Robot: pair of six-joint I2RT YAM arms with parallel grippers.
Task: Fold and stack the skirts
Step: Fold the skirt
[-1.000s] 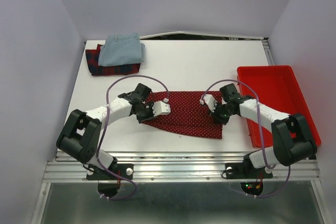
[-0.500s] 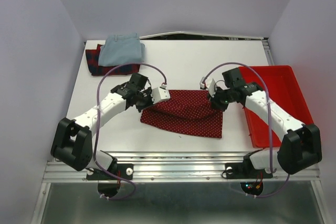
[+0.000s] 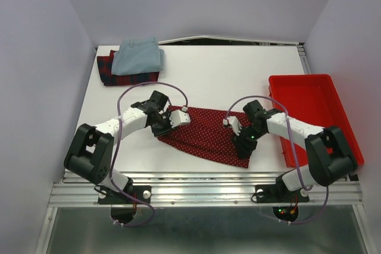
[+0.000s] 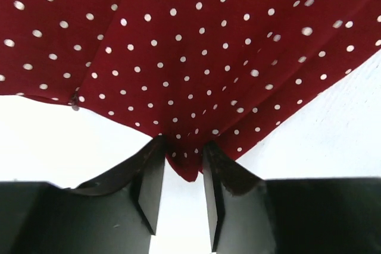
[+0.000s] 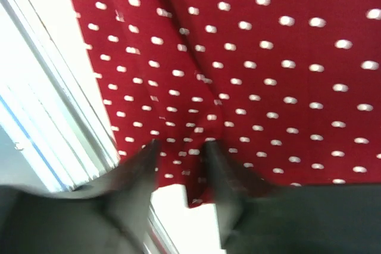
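Observation:
The dark red dotted skirt [image 3: 205, 135] lies across the middle of the table as a slanted band. My left gripper [image 3: 161, 128] is low at its left end. In the left wrist view, that gripper [image 4: 183, 147] is open, and a loose corner of the dotted cloth [image 4: 196, 57] sits in the gap. My right gripper [image 3: 243, 146] is at the skirt's near right end. The blurred right wrist view shows it [image 5: 181, 147] open over the cloth's edge [image 5: 250, 57]. The pale blue skirt [image 3: 138, 56] lies folded on the plaid skirt [image 3: 108, 69] at the back left.
A bright red plastic tray [image 3: 312, 108] stands at the right edge of the table, close to my right arm. The metal rail of the table's near edge [image 5: 53, 117] runs just beside the right gripper. White table top [image 3: 214, 78] lies between the skirts.
Both grippers, shut on the dotted skirt's far edge, lifted it and set it back down about where it was. The skirt now lies about as wide as before, and both pairs of jaws have opened.

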